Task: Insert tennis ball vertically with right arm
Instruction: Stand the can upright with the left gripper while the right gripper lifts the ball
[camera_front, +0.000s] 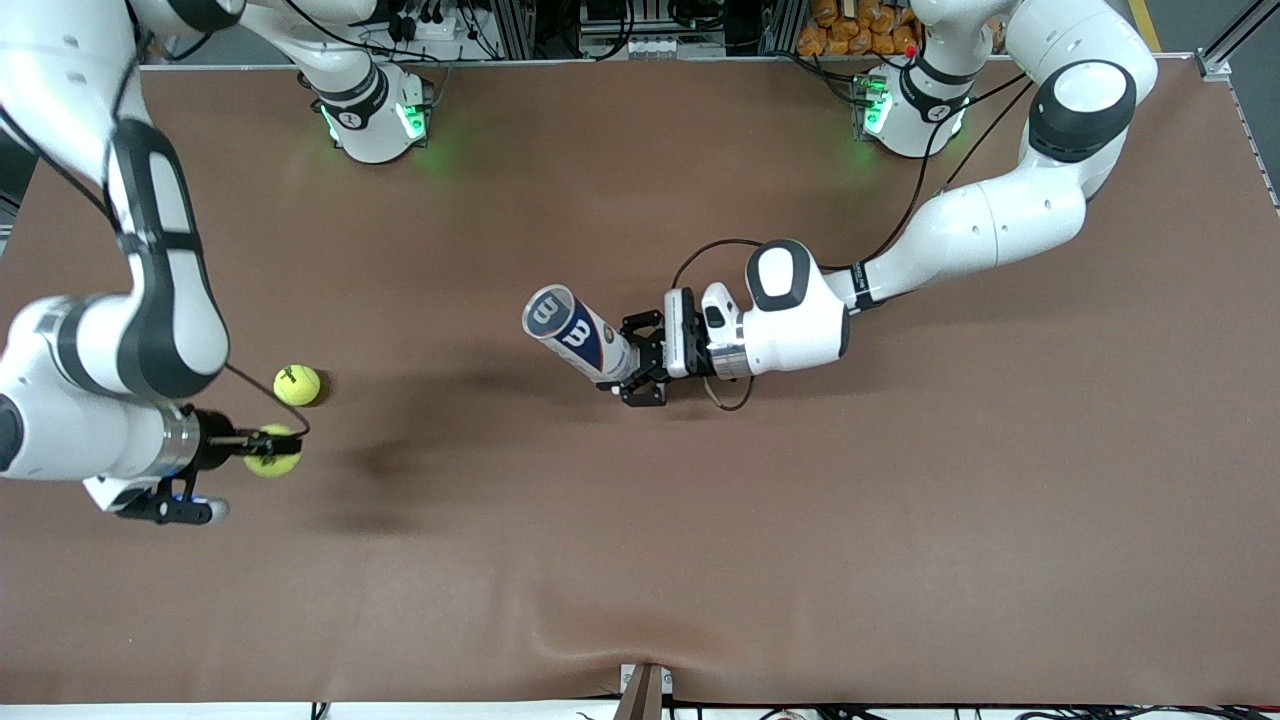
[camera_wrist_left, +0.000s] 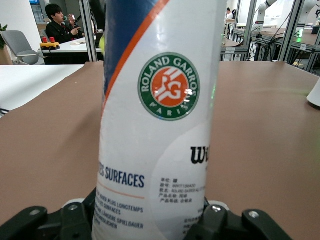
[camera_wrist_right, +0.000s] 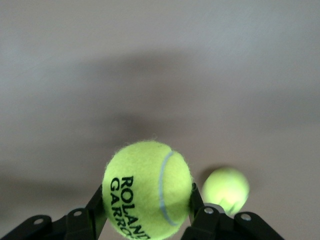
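A: What is the right hand (camera_front: 262, 447) doing?

B: It is clamping a ball (camera_front: 273, 450), fingers (camera_wrist_right: 98, 202) pressing on either side of it. It is hanging well above the right arm's end of the bench (camera_front: 900, 560). The ball is not touching the surface.

A: And the second ball (camera_front: 297, 385)?

B: That one is lying loose on the bench just beside the gripped one, a little farther from the front camera.

A: Where is the can (camera_front: 578, 334)?

B: Near the middle of the bench, well apart from the right hand, toward the left arm's end. The left hand (camera_front: 640, 362) is gripping it around its lower end, fingers (camera_wrist_left: 75, 220) closing on both sides.

A: Which way is its long axis pointing?

B: In the left wrist view it is rising straight up from the hand, but the front view shows it held nearly on its side, mouth away from the hand.

A: So what is the coming move turning on?

B: The ball probably needs carrying across to a spot in front of the mouth, then moving in along that axis.
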